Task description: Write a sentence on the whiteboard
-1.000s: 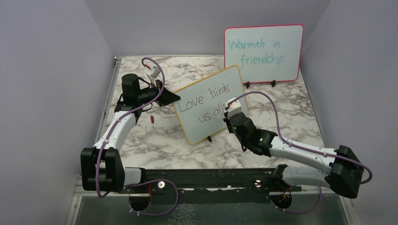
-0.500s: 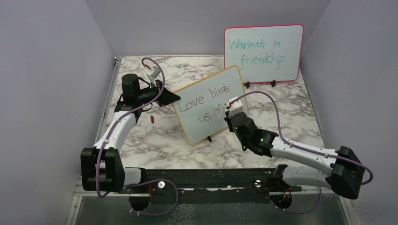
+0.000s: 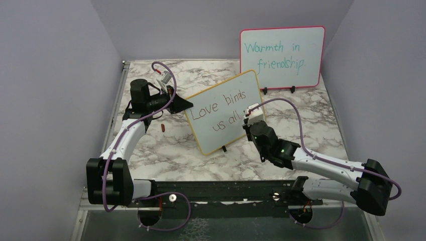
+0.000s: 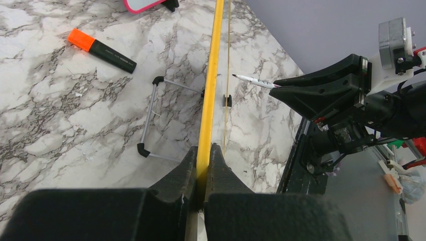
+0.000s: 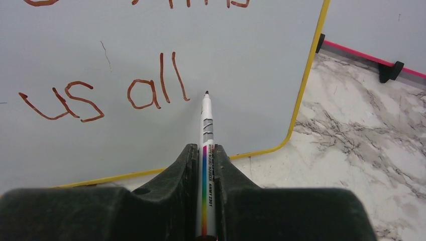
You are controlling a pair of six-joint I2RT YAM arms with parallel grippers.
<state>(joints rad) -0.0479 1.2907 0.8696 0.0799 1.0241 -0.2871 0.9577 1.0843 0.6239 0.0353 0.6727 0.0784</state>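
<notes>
The whiteboard [image 3: 223, 113] with a yellow frame stands tilted at mid-table. The sentence [image 3: 221, 111] "Love binds us all" is on it in two dark lines. My left gripper [image 3: 188, 104] is shut on the board's left edge, and the yellow frame [image 4: 213, 75] runs between its fingers [image 4: 203, 150]. My right gripper [image 3: 247, 119] is shut on a white marker [image 5: 206, 125]. The marker's tip points at the board just right of "all" [image 5: 153, 90], very close to the surface; I cannot tell whether it touches.
A pink-framed board [image 3: 281, 56] with teal writing stands at the back right. A black marker with an orange cap [image 4: 103, 50] lies behind the whiteboard beside its wire stand [image 4: 150, 118]. A small red cap [image 3: 163, 128] lies left of the board. A black rail [image 3: 221, 190] runs along the near edge.
My right gripper has drawn a little back and to the right from the board, so the word "all" now shows in full. The left arm and the board have not moved.
</notes>
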